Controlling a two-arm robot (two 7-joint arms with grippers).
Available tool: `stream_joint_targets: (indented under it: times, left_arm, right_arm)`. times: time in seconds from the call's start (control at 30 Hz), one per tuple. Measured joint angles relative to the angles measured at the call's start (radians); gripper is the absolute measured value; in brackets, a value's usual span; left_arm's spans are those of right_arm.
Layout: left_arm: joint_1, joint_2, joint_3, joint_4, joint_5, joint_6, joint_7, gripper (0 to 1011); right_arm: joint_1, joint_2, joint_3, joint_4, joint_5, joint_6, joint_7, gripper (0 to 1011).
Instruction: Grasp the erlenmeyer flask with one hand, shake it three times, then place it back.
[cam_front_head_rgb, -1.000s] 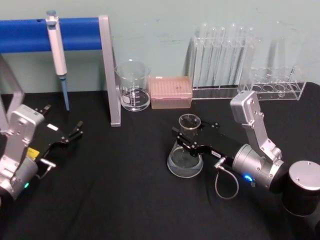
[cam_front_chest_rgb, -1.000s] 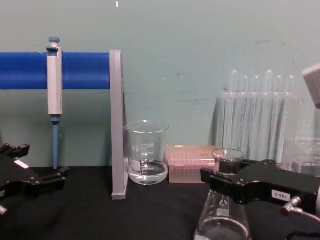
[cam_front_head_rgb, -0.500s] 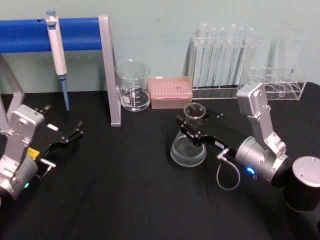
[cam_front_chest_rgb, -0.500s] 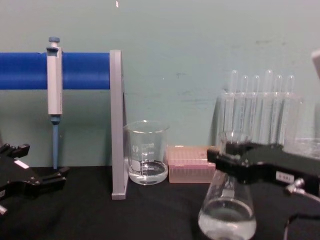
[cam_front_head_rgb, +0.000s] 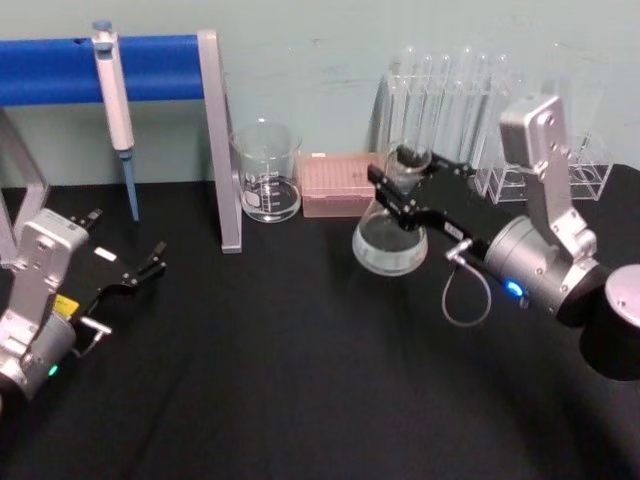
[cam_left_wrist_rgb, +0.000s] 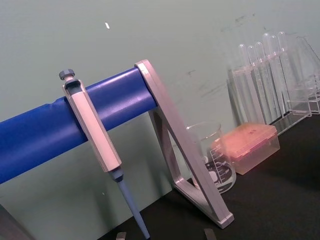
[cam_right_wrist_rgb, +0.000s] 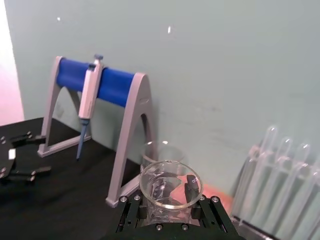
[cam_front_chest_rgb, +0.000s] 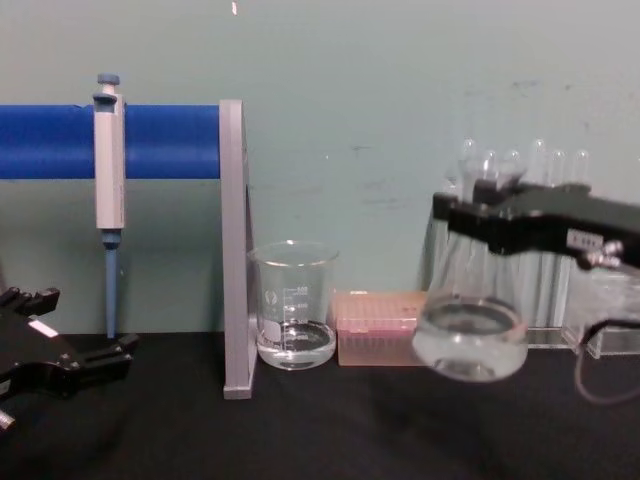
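The right gripper (cam_front_head_rgb: 402, 188) is closed on the neck of the flask (cam_front_head_rgb: 390, 240), with one black finger at each side of the glass just under the flared rim. In the right wrist view the rim stands a little above the fingers (cam_right_wrist_rgb: 192, 184). A thin grey cable (cam_front_head_rgb: 462, 300) hangs in a loop under its grey wrist.

We place everything from the pink box (cam_front_head_rgb: 343, 183). The flask hangs in the air, just to the right of the box and a little in front of it. In the chest view its round base is free of the black table (cam_front_head_rgb: 280, 380), at about the same height as the box. It is close to upright and has a little clear liquid at the bottom. The side of the flask comes close to the right edge of the box, and we see no gap between them.

Right of the box, at the wall, stands the tube rack (cam_front_head_rgb: 440, 110), directly behind the flask. We cannot tell how much room is between them. Just left of the box is the beaker (cam_front_head_rgb: 266, 185), and further left the stand (cam_front_head_rgb: 218, 150) with the pipette (cam_front_head_rgb: 113, 95) on its blue bar.

The widest open part of the table lies in front of the box, toward us. Far left of the box, near the table edge, the left gripper (cam_front_head_rgb: 155, 258) is parked with its fingers apart.
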Motion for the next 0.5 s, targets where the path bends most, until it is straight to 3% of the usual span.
stream_joint_targets:
  times: [0.23, 0.5]
  left_arm:
    - [0.0, 0.0, 0.0, 0.0, 0.0, 0.0, 0.0, 1001]
    - [0.0, 0.0, 0.0, 0.0, 0.0, 0.0, 0.0, 1001]
  right_arm:
    - [0.007, 0.003, 0.021, -0.046, -0.009, 0.039, -0.018, 456]
    - [0.011, 0.01, 0.033, -0.069, -0.011, 0.045, -0.015, 456]
